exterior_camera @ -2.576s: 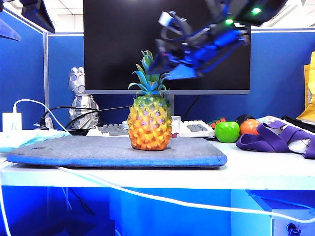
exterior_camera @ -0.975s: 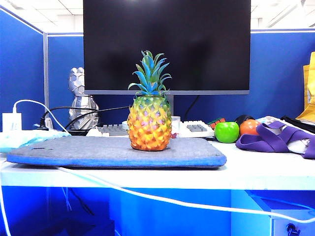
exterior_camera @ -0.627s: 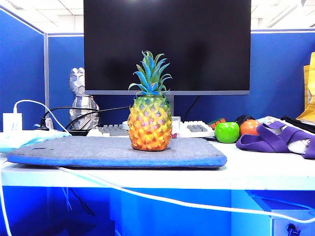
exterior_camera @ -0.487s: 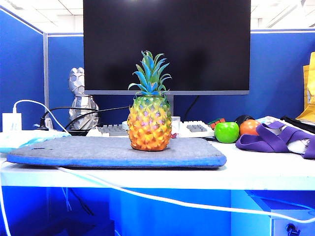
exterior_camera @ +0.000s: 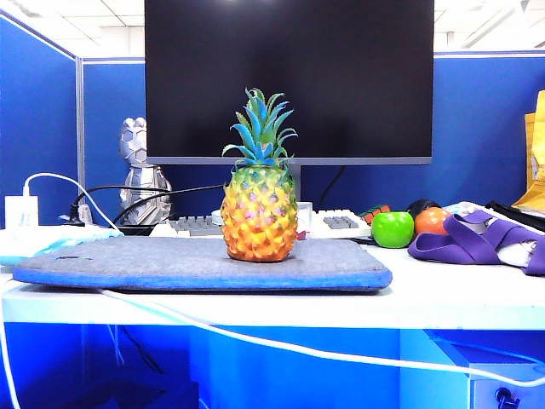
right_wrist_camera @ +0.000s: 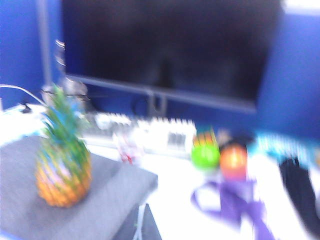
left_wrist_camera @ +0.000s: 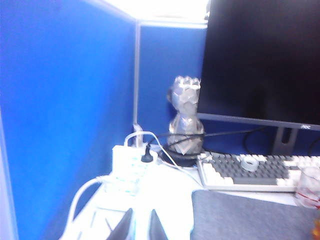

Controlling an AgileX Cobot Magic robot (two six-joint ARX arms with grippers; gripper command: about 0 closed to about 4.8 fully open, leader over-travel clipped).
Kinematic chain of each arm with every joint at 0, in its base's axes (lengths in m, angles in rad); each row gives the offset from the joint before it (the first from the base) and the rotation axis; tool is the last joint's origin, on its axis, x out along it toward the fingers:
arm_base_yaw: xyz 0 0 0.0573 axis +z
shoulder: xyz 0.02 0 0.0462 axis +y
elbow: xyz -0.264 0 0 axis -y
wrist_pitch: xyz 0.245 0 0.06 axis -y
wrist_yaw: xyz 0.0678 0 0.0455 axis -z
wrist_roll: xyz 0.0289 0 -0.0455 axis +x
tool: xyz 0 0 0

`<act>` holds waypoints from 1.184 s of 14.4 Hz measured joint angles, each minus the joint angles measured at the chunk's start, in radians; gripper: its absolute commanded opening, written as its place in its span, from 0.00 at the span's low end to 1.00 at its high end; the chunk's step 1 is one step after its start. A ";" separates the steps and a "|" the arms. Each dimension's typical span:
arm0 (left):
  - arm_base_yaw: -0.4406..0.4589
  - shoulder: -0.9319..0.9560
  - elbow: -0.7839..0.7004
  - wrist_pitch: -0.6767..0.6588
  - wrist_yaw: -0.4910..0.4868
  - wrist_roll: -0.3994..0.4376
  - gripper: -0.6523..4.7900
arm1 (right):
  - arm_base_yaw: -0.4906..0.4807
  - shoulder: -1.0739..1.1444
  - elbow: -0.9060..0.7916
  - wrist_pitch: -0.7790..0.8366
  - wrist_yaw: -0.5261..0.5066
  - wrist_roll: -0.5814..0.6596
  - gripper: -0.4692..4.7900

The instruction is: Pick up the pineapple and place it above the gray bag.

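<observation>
Left wrist view: the left pincer [left_wrist_camera: 137, 226] is seen at the frame's edge, its two dark fingers nearly pressed together with only a thin gap and nothing between them, held above the white worktop [left_wrist_camera: 170, 185] near a white power strip [left_wrist_camera: 127, 165]. Beyond it a corner of the gray bag [left_wrist_camera: 245, 220], a keyboard [left_wrist_camera: 250, 172], a silver faceted figure [left_wrist_camera: 185, 117] and a black monitor [left_wrist_camera: 265, 60] are seen. In the blurred right wrist view only a dark tip of the right pincer [right_wrist_camera: 142, 227] is shown; its fingers are taken as pressed together, with nothing held. Neither pincer is seen in the exterior view. The pineapple [exterior_camera: 259, 213] is stood upright on the gray bag [exterior_camera: 170, 264], right of the bag's middle, and the bag is laid flat on the worktop [exterior_camera: 460, 294]. A green apple [exterior_camera: 392, 228] and an orange fruit [exterior_camera: 432, 220] are placed side by side right of the bag, with a purple strapped bag [exterior_camera: 477, 240] just beside them.
</observation>
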 measured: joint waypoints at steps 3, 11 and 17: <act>0.000 -0.002 -0.063 -0.006 -0.066 -0.055 0.21 | 0.006 -0.100 -0.178 0.130 0.078 0.154 0.09; 0.000 -0.002 -0.202 -0.010 0.039 0.019 0.21 | 0.011 -0.102 -0.331 0.142 0.093 0.152 0.09; 0.000 -0.002 -0.212 0.002 0.154 0.024 0.21 | 0.011 -0.103 -0.331 0.140 0.090 0.136 0.09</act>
